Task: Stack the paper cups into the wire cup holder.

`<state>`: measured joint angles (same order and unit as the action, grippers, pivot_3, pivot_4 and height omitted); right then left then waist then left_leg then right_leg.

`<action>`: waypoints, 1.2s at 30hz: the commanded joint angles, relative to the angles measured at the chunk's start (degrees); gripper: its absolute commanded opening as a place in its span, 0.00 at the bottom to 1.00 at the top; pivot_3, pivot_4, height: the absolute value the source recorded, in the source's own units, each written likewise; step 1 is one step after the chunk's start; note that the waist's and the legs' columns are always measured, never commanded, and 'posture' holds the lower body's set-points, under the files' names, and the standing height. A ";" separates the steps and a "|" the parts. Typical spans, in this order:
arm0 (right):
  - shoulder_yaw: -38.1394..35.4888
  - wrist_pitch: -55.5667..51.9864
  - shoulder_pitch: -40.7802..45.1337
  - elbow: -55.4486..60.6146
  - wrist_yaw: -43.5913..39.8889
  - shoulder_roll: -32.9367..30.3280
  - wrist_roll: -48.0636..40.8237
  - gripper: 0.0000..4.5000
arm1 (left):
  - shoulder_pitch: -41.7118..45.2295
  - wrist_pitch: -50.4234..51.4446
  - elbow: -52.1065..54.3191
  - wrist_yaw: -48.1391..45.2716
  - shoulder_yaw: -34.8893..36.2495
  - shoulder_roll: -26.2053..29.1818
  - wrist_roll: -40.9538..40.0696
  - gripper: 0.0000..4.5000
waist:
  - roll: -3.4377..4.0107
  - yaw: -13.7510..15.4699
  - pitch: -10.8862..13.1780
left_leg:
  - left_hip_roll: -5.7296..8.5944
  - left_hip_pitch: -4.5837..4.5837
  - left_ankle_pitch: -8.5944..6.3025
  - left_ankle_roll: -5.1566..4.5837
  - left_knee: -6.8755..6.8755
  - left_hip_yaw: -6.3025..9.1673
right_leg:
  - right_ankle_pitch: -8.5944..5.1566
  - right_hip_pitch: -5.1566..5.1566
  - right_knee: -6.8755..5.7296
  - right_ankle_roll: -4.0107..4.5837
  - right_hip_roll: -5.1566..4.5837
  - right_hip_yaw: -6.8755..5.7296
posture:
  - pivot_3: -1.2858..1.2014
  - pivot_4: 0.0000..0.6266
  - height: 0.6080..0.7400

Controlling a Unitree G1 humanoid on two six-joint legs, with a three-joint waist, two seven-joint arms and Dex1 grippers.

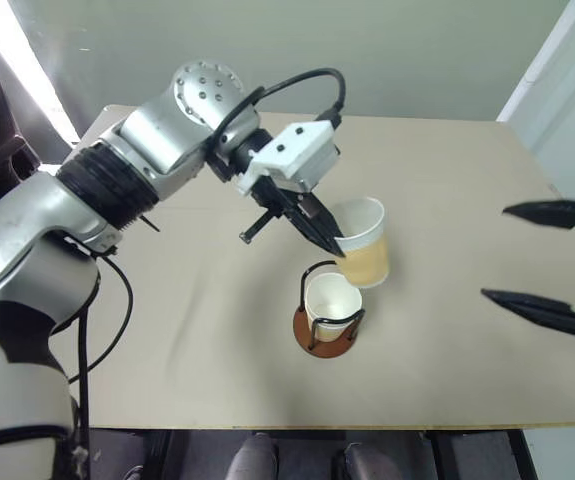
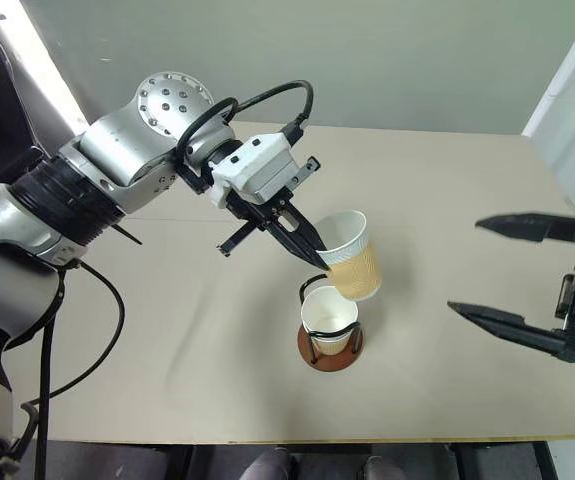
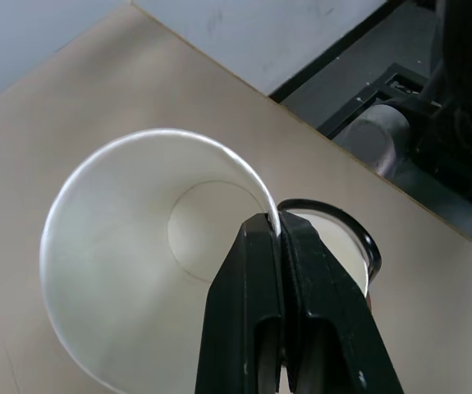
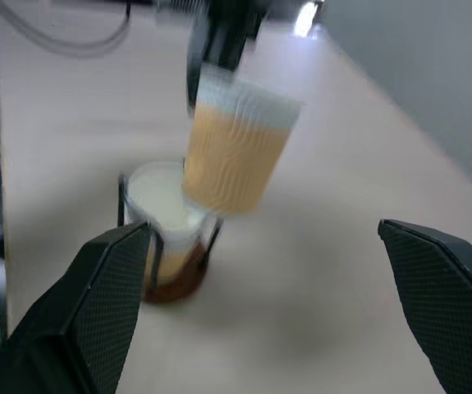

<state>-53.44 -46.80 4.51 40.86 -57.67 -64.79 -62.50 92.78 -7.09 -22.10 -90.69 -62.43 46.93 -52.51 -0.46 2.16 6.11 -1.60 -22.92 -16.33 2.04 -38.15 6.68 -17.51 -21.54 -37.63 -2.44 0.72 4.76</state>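
Holding one paper cup (image 2: pixel 351 256) by its rim, our left gripper (image 2: pixel 319 260) has its fingers pinched shut, carrying it tilted just above the wire cup holder (image 2: pixel 329 340) on the counter (image 2: pixel 447 200). A second cup (image 2: pixel 329 318) already sits inside the holder. Our right gripper (image 2: pixel 512 275) waits well apart, fingers spread wide, empty. Risk: the tilt could catch the seated cup's rim or a wire loop, tipping the stand.

My left gripper (image 2: pixel 319 258), pinching a tilted paper cup (image 2: pixel 352 255) by its rim, blocks the way above the wire cup holder (image 2: pixel 329 335); bare table (image 2: pixel 447 200) lies open around my spread right gripper (image 2: pixel 497 270).
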 commanded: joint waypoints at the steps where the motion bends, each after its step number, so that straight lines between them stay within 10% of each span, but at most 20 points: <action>1: -4.01 -1.71 -0.19 1.24 3.00 -1.04 -4.32 1.00 | 2.35 -2.54 0.76 -1.81 -1.46 0.17 -1.94 0.01 | 0.00 0.12 0.00 | 0.00 0.01 0.00 -0.01 0.00 0.00 | -0.01 0.00 0.08 -0.01 0.00 0.00 | 0.52 0.24 1.00; 25: -6.53 -0.54 -6.78 2.40 3.02 -0.13 -2.36 1.00 | 4.99 -10.84 2.07 -1.81 -14.71 3.66 0.88 0.01 | 0.01 0.09 0.00 | 0.04 -0.04 -0.08 -0.13 -0.03 0.02 | 0.00 0.02 0.04 -0.01 -0.04 0.01 | 0.52 0.24 1.00; 36: -4.09 0.69 -6.85 2.31 3.75 -0.05 -1.29 1.00 | 3.70 -9.94 1.15 -1.81 -12.71 2.75 0.82 0.79 | 0.01 0.13 0.00 | 0.04 -0.04 -0.08 -0.13 -0.03 0.01 | -0.01 0.02 -0.08 -0.01 -0.04 0.00 | 0.52 0.24 1.00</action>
<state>-57.36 -47.37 -2.57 43.24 -54.49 -64.80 -64.29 96.36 -17.25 -20.52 -90.69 -78.46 50.14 -51.00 -0.46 2.29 6.10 -1.54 -22.96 -16.42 1.91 -38.18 6.67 -17.52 -21.52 -37.74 -2.45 0.70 4.76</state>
